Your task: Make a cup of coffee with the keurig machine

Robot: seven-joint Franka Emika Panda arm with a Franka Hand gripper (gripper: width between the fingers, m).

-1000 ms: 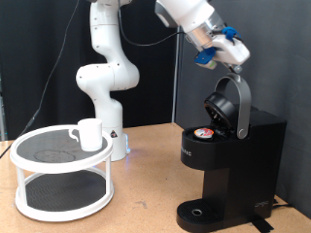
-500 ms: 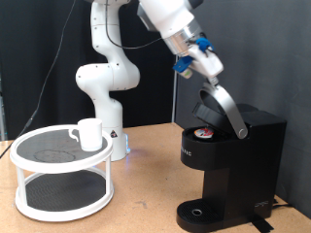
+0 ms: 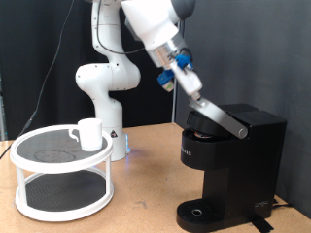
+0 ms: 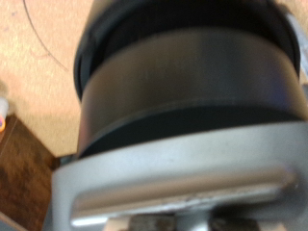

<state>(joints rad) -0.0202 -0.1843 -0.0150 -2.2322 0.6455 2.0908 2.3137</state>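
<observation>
The keurig machine [image 3: 231, 165] stands at the exterior view's right, its domed lid lowered almost flat. My gripper [image 3: 187, 85], with blue parts on the hand, presses on the upper end of the lid's silver handle [image 3: 219, 116]. The wrist view is filled by the black lid dome [image 4: 183, 87] and the silver handle [image 4: 183, 188]; the fingertips show at the bottom edge. The cup [image 3: 89, 133], a white mug, sits on the top tier of a round rack [image 3: 58, 183] at the exterior view's left, far from the gripper. The machine's round drip tray [image 3: 199, 212] is bare.
The arm's white base [image 3: 107, 87] stands behind the rack. A wooden tabletop [image 3: 141, 199] runs between the rack and the machine. A dark curtain hangs behind.
The lid has swung down from upright to nearly shut, hiding the pod. My gripper has moved down and to the exterior view's left along with the handle.
</observation>
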